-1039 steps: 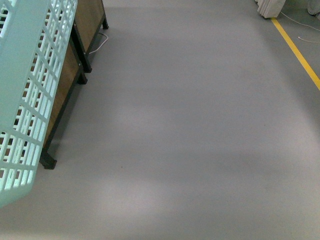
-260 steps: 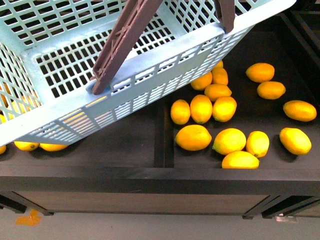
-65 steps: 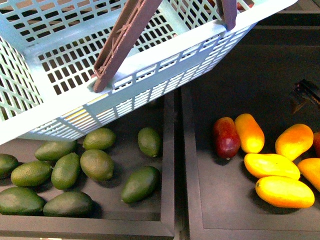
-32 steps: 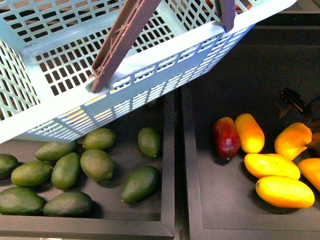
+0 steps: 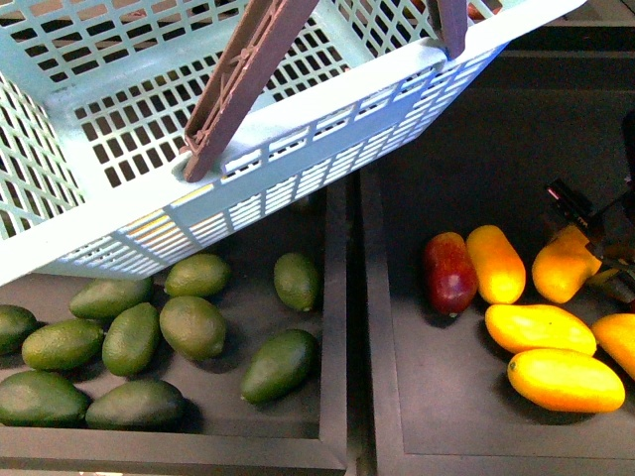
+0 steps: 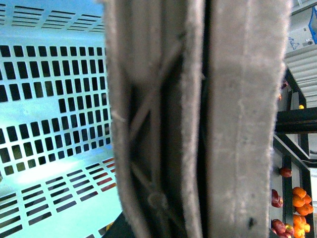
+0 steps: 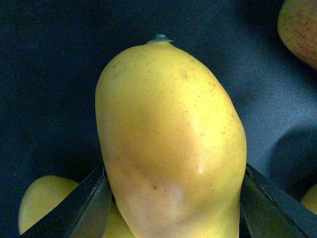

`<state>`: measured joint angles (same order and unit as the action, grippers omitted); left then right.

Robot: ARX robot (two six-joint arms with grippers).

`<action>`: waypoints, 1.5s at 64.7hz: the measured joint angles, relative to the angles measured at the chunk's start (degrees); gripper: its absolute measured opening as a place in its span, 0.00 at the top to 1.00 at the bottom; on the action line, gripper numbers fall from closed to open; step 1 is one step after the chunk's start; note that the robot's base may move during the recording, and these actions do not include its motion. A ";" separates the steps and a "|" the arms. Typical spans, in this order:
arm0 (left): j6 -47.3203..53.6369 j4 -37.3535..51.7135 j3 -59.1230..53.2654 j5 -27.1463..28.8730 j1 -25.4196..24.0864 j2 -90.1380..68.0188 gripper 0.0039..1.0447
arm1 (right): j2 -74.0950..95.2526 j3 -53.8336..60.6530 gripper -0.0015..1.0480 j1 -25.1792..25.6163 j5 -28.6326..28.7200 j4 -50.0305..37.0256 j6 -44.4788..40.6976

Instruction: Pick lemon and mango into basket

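right gripper [image 7: 173, 206] | fingers [image 7: 84, 206] clamp mango [image 7: 168, 119], both sides

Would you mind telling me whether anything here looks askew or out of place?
The basket hangs steeply tilted above the avocados, and one dark red mango lies among the yellow mangoes.

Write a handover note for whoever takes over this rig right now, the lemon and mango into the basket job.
Right hand: shut on a smooth elongated yellow mango in the right bin.
Left hand: not clearly shown; the brown handle fills its wrist view, pale teal slotted plastic basket hangs tilted over the green avocados.
Done: mango gripped. No lemon visible in any view.
Left: mango into basket; find the lemon.
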<state>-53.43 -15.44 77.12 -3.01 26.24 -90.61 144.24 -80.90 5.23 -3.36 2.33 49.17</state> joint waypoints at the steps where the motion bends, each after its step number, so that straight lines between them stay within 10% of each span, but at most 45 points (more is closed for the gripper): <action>1: 0.00 0.00 0.00 0.00 0.00 0.00 0.86 | -0.81 0.81 0.40 0.20 0.44 -0.70 -0.15; 31: -0.04 0.00 0.00 -0.07 0.00 0.00 0.86 | -42.95 22.64 0.41 3.50 5.27 -9.25 -9.11; 76: 0.04 0.00 0.00 0.09 0.00 0.00 0.86 | -59.49 23.96 0.41 -25.77 -0.68 -11.21 6.84; 97: 0.00 0.00 0.00 -0.13 0.00 0.00 0.86 | -54.93 15.47 0.41 -30.12 -1.84 -9.86 6.60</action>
<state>-53.43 -15.44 77.12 -3.14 26.24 -90.61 89.32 -65.43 -24.88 -5.19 -7.53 55.77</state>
